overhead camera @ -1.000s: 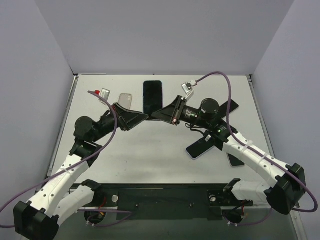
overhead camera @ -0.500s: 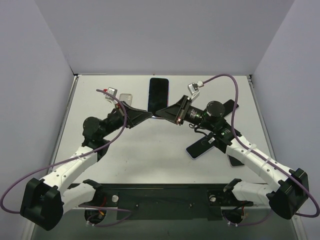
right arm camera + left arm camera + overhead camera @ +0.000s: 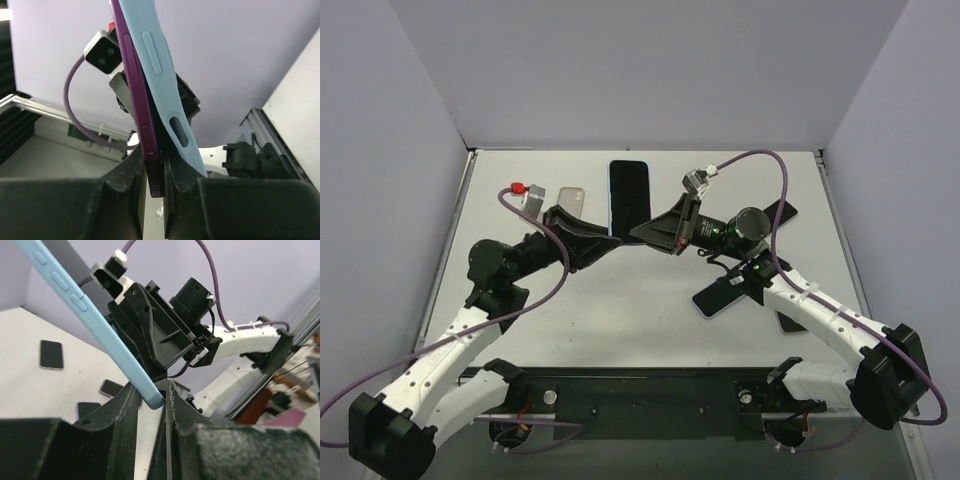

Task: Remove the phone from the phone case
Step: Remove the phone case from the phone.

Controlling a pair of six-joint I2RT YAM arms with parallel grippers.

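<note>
A purple phone (image 3: 136, 90) in a light blue phone case (image 3: 167, 100) is held upright above the table, dark screen (image 3: 628, 195) toward the top camera. My right gripper (image 3: 155, 159) is shut on the phone's lower edge, and the case's edge stands peeled away outside its right finger. My left gripper (image 3: 153, 392) is shut on the case's bottom corner (image 3: 150, 397), with the case's side (image 3: 95, 320) rising up to the left. From above, the left gripper (image 3: 610, 240) and the right gripper (image 3: 640, 233) meet tip to tip under the phone.
Other phones lie flat on the white table (image 3: 620, 320): a dark one (image 3: 730, 294) under the right arm, a dark one (image 3: 780, 214) behind it, and a pale one (image 3: 572, 199) at the back left. Purple cables loop over both wrists.
My left gripper has gone from open to shut on the case's corner. The held phone swung slightly right, then back left. The right gripper kept its hold.
</note>
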